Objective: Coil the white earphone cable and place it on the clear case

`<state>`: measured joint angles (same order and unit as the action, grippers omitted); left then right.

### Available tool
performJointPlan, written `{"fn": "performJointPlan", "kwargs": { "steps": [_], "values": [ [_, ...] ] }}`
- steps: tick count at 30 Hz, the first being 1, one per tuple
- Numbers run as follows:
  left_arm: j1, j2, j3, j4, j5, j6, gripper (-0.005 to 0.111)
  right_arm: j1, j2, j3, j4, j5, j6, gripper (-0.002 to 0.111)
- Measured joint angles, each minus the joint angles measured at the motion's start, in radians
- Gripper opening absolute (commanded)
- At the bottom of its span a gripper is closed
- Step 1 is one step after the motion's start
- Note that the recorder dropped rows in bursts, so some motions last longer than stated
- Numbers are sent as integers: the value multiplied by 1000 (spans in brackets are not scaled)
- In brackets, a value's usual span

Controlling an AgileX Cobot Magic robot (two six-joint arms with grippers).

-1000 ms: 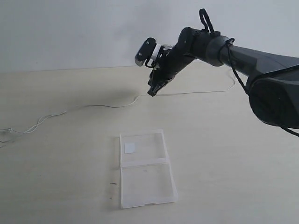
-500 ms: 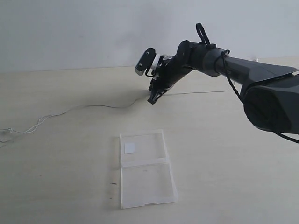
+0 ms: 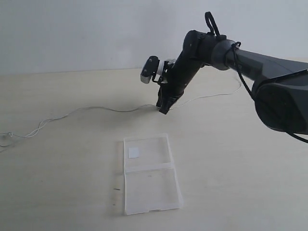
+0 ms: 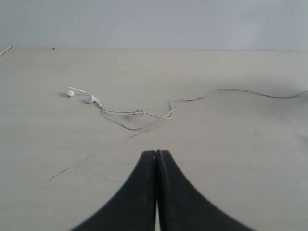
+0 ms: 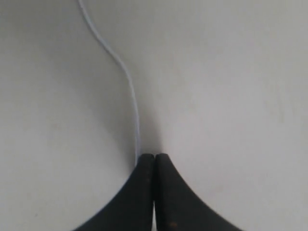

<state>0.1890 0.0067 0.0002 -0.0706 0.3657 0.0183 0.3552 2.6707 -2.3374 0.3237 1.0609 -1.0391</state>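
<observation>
The white earphone cable lies stretched across the table from the far left edge to the right arm. My right gripper is shut, its tips down at the table on the cable's bend. In the right wrist view the cable runs up to the outer edge of one fingertip of that gripper, not into the seam. The clear case lies open and flat nearer the front, with a white sticker. My left gripper is shut and empty; the earbuds and remote lie beyond it.
The pale tabletop ends at a plain white wall behind. A small dark speck lies left of the case. The right arm reaches in from the right edge.
My right gripper has moved down and toward the case, dragging the cable's middle with it, so the cable now bends at the fingertips. The case has not moved.
</observation>
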Motion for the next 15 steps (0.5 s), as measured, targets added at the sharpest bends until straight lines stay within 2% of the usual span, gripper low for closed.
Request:
{"fn": "performJointPlan", "kwargs": {
  "steps": [15],
  "values": [
    [0, 0, 0, 0, 0, 0, 0, 0, -12, 0, -10, 105, -21, 0]
  ]
}}
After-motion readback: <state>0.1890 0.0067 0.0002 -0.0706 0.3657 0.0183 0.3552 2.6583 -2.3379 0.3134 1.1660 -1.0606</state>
